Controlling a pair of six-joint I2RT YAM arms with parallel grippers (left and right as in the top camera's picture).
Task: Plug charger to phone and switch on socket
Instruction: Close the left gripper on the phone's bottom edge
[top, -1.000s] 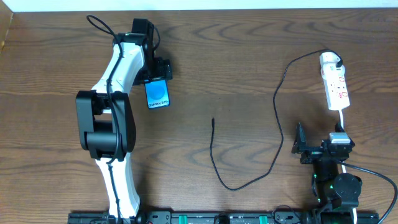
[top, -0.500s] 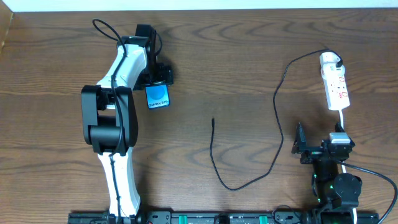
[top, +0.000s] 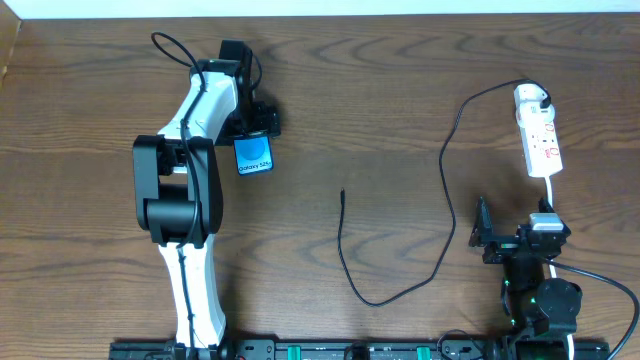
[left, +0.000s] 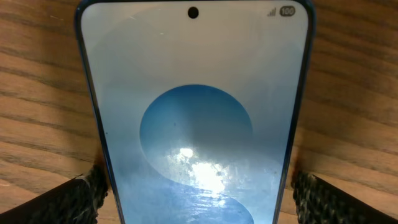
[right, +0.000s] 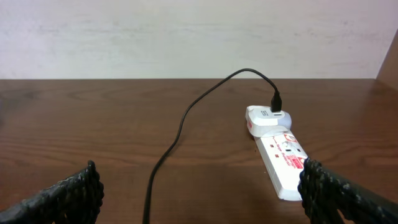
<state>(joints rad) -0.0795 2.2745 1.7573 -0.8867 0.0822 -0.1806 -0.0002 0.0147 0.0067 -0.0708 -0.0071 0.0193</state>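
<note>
Blue phone (left: 196, 93) — flat (screen up) — lies between left claw's (left: 196, 196) spread jaws.

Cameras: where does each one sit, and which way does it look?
Overhead: above the table, looking straight down; shows the left arm, the right arm, the left gripper at the phone, and the right gripper near the power strip.
Left wrist: on the left arm, looking down at the phone; fingertips on either side.
Right wrist: on the right arm, looking level toward the wall; fingertips frame the power strip and cable.
Shared: overhead and left wrist, the phone; overhead and right wrist, the power strip.
</note>
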